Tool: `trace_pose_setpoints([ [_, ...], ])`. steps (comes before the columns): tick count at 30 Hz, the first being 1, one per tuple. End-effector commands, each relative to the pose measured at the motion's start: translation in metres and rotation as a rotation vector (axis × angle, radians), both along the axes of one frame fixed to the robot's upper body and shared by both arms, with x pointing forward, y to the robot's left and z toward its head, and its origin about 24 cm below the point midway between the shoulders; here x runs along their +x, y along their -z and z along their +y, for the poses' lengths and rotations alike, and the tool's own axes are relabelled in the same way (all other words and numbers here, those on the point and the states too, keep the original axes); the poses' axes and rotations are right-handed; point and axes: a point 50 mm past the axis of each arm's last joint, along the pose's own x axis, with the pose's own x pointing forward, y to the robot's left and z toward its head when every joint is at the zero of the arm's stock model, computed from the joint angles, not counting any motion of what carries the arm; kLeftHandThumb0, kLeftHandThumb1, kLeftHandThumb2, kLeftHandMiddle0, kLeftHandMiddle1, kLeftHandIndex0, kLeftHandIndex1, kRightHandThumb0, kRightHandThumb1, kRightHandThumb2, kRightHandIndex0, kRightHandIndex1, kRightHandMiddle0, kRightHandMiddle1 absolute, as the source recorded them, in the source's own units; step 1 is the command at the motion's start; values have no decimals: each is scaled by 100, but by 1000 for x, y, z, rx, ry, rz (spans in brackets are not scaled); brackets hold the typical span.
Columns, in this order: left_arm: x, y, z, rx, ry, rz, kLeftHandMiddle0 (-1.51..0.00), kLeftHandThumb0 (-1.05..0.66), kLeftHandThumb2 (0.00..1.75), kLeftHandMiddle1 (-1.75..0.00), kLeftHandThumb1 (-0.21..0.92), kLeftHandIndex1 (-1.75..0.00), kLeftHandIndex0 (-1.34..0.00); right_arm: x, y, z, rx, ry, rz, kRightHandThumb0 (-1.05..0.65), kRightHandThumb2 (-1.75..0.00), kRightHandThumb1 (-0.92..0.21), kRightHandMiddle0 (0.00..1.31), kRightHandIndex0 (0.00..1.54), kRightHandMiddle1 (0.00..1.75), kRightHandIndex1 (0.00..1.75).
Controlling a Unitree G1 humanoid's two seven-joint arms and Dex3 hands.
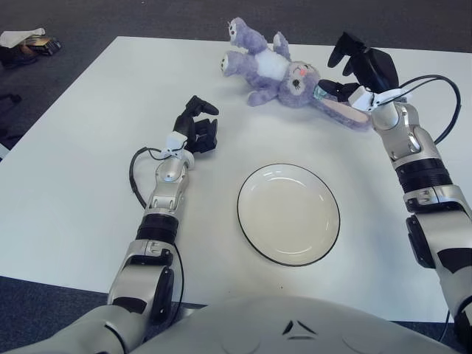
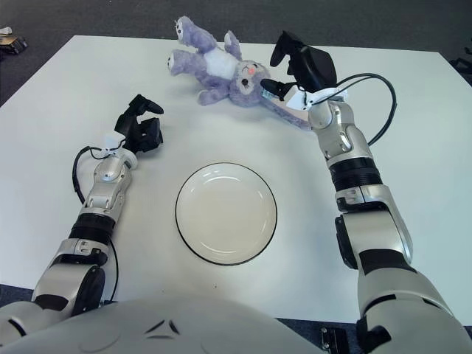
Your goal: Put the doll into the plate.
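Note:
A purple plush bunny doll (image 1: 276,72) lies on its back at the far side of the white table (image 1: 88,147), its long ears pointing right. An empty white plate (image 1: 289,214) with a dark rim sits nearer to me, in the middle. My right hand (image 1: 355,70) hovers over the doll's ears just right of its head, fingers spread and holding nothing. My left hand (image 1: 198,125) shows left of the plate above the table, its fingers loosely bent and empty.
The table's far edge runs just behind the doll. Beyond it is dark carpet, with some small items (image 1: 29,40) on the floor at the far left. A black cable (image 1: 442,96) loops off my right wrist.

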Motion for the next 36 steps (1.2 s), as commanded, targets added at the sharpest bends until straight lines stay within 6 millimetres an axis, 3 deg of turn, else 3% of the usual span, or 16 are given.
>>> trace_pose_setpoints([
  [1, -7, 17, 1, -20, -6, 54, -101, -40, 97, -175, 59, -175, -40, 7, -7, 1, -79, 10, -28, -60, -54, -87, 7, 32, 150, 124],
  [9, -8, 18, 0, -16, -9, 62, -102, -40, 99, -175, 58, -175, -41, 13, -3, 7, -163, -35, -1, -84, -46, -91, 0, 23, 116, 116],
  [13, -8, 18, 0, -11, -9, 64, -103, -40, 99, -175, 58, -175, -41, 15, -2, 10, -199, -48, 17, -88, -45, -92, 0, 17, 110, 116],
  [24, -9, 19, 0, -16, -4, 68, -100, -40, 98, -175, 59, -175, -40, 25, -5, 29, -280, -64, 73, -95, -52, -92, 0, 4, 90, 92],
  [36, -10, 18, -1, -45, -12, 71, -98, -39, 93, -175, 63, -175, -38, 34, -7, 39, -361, -62, 124, -104, -72, -92, 0, 0, 52, 25],
])
